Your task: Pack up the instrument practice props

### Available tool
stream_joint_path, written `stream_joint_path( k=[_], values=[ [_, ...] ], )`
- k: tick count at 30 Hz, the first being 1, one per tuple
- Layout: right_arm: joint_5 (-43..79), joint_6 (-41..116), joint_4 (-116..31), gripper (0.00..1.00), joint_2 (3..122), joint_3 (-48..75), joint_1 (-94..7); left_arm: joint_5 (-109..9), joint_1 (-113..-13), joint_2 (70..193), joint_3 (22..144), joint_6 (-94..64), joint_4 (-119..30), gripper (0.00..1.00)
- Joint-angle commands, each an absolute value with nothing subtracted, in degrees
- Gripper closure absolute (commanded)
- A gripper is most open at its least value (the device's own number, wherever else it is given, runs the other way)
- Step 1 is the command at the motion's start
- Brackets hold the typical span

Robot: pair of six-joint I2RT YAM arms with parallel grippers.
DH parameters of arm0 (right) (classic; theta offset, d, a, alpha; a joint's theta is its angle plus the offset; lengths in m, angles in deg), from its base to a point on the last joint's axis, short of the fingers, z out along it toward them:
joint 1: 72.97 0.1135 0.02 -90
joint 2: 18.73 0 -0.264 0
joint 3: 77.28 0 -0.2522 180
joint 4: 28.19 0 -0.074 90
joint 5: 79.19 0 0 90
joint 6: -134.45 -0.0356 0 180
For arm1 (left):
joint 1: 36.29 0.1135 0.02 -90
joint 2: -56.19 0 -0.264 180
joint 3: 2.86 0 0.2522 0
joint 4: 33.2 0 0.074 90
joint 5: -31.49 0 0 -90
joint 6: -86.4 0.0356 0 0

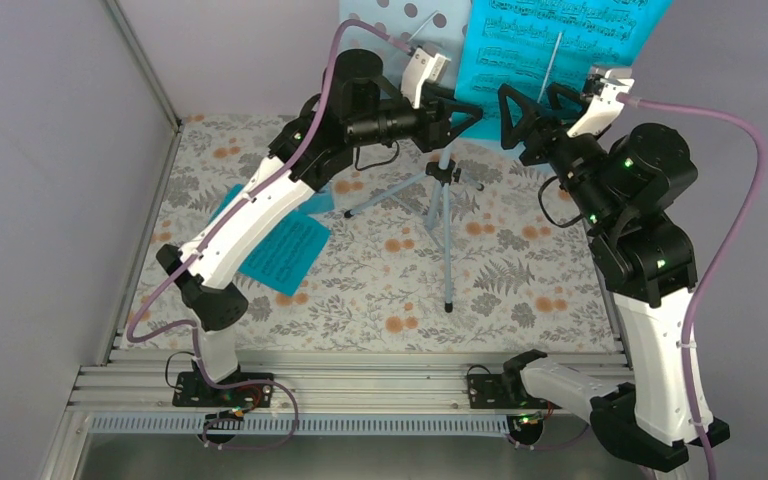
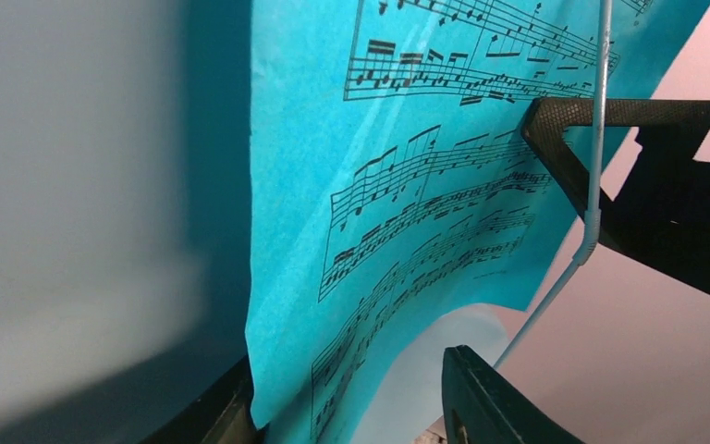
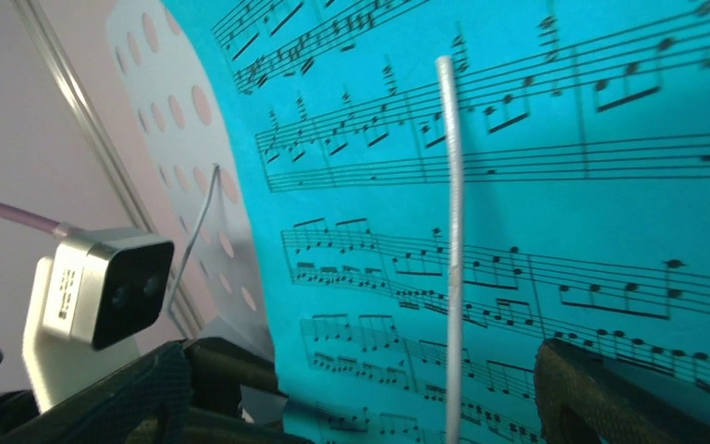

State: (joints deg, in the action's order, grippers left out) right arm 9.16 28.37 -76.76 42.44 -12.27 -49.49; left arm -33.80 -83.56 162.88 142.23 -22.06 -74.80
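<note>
Top view: the stand [image 1: 445, 215] is upright mid-desk [image 1: 520, 300], with a sheet [image 1: 550, 40] pinned to it by a wire [image 1: 554, 58]. A spare sheet [image 1: 285, 250] lies flat by my left arm. The left claw [image 1: 468, 112] and right claw [image 1: 532, 108] are close together at the pinned sheet's lower edge, so they could collide, and a shove could tip the tripod.

Left wrist: the left claw is partly open and straddles the sheet's lower corner, gripping nothing yet. If I pull while the wire pins the page, the paper could tear.

Right wrist: the right claw gapes wide and empty, with sheet and wire between its fingers. If it closes here it may catch the wire and drag the stand.
</note>
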Motion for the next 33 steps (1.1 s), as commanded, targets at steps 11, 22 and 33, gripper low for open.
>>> stream_joint_path(
  k=[11,22,33],
  values=[
    [14.12,28.54,-75.75,0.32,43.91,-13.73,-54.61,-31.48,-85.16,164.95,144.23,-21.09,-70.08,0.67],
    [16.26,28.54,-72.97,0.5,45.91,-15.87,-55.81,-32.62,-85.16,166.07,146.9,-21.19,-66.79,0.73],
    [16.89,30.09,-70.58,0.87,46.65,-15.71,-55.96,-36.88,-85.16,165.09,145.88,-21.47,-67.02,0.98]
  ],
)
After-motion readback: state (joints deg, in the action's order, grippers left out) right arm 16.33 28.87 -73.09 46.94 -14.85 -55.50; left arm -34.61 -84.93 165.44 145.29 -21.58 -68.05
